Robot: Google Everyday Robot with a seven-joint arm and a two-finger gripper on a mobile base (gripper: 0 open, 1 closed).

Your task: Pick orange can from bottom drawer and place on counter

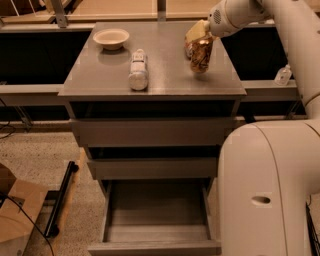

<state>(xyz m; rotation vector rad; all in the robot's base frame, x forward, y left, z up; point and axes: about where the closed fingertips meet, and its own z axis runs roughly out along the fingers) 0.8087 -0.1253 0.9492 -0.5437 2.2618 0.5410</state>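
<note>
Nearest: my white rounded plastic base [270,190] filled the lower R of view. Just L of it the bottom drawer [155,247], the deepest grey one w/ plain flat front, stood pulled open, grey inner floor showing. Further L, on the speckled floor: a brown cardboard box [15,220] and a long black bar [60,200] lying alongside the cabinet.

Above that: two shallower grey drawers, the middle drawer [152,168] and the top drawer [150,132], each w/ a dark gap over its front.

Next, the counter [170,82], a glossy grey rectangular top. A white plastic bottle [138,70] lay on its side near front-centre, long axis running front to back. The orange can [201,56], a small drink can w/ orange-brown body and dark swirls, was at the back-R part, approx. upright. My gripper [198,39] was opening at its upper end, pale fingers [195,31] against the can. Couldn't tell if the can's base touched the counter. My white arm [235,15] came in from upper R.

Back-L on the counter: a pale shallow round bowl [111,37], well apart from the can.

Farthest: long wooden benches [115,7]; a small white spray bottle [283,75] on the grey ledge at R.
</note>
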